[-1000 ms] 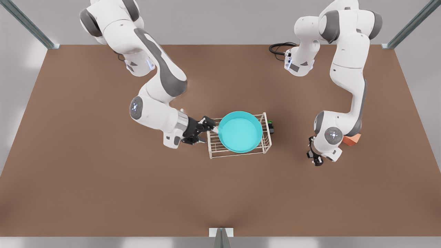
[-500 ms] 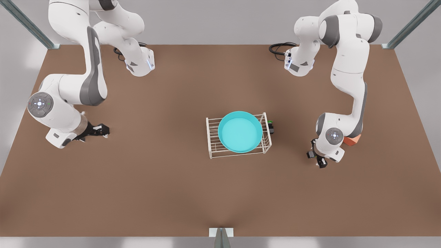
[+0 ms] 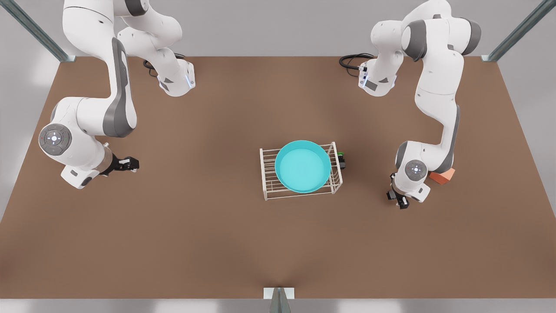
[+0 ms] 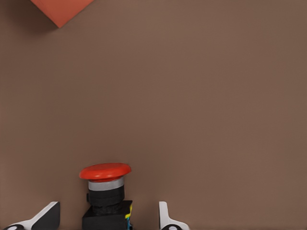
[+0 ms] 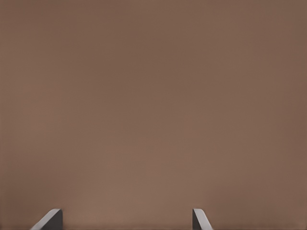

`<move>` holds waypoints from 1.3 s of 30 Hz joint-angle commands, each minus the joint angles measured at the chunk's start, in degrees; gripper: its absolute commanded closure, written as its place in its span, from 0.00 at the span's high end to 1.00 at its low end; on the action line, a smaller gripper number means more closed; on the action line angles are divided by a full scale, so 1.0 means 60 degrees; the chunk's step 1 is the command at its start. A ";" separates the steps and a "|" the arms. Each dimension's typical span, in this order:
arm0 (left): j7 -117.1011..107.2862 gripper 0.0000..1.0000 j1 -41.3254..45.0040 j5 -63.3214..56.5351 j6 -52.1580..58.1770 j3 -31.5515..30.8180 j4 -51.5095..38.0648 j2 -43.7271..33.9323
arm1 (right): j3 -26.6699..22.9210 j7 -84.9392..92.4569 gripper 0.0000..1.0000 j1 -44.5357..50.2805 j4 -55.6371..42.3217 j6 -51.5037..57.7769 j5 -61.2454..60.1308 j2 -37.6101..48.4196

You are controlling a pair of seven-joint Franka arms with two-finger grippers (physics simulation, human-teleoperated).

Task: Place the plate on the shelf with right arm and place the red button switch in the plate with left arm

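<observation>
**Plate on the shelf, left gripper around the red switch**

Front view: the turquoise plate [image 3: 302,166] sits on the white wire shelf [image 3: 266,184]. A green-capped switch [image 3: 341,159] stands just beside the shelf on the front view's right. Farther that way, well apart, the left gripper [image 3: 398,201] is low by an orange-red cube [image 3: 443,176]. The right gripper [image 3: 129,164] waits well off the shelf's other side.

Left wrist view: the spread fingers [image 4: 45,216] flank the red button switch [image 4: 105,194], not touching it.

Right wrist view: the fingers [image 5: 50,219] stand apart over the bare table [image 5: 153,105].

The right end effector [image 3: 128,164] has withdrawn from the plate [image 3: 302,166].
</observation>
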State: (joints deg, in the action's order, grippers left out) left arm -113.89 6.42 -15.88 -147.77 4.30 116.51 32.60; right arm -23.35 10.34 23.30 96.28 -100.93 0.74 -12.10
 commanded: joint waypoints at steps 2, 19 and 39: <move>-0.0296 1.00 0.0000 -0.0034 -0.0230 0.0015 -0.0008 0.0089 | -0.0004 -0.0156 1.00 0.0013 -0.0006 0.0049 0.0008 0.0010; -0.0325 0.27 0.0000 -0.0151 -0.0098 0.0030 -0.0023 -0.0248 | -0.0004 -0.0156 1.00 0.0027 -0.0006 0.0034 0.0008 -0.0093; -0.3122 0.28 0.0307 0.1123 0.6875 -0.4950 -0.3803 -0.3047 | -0.0004 -0.0156 1.00 -0.0002 -0.0006 0.0049 -0.0007 -0.0093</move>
State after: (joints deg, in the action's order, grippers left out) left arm -120.74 8.62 -9.92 -115.66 -22.95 93.61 14.52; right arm -23.33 9.46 23.34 96.27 -100.67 0.75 -12.72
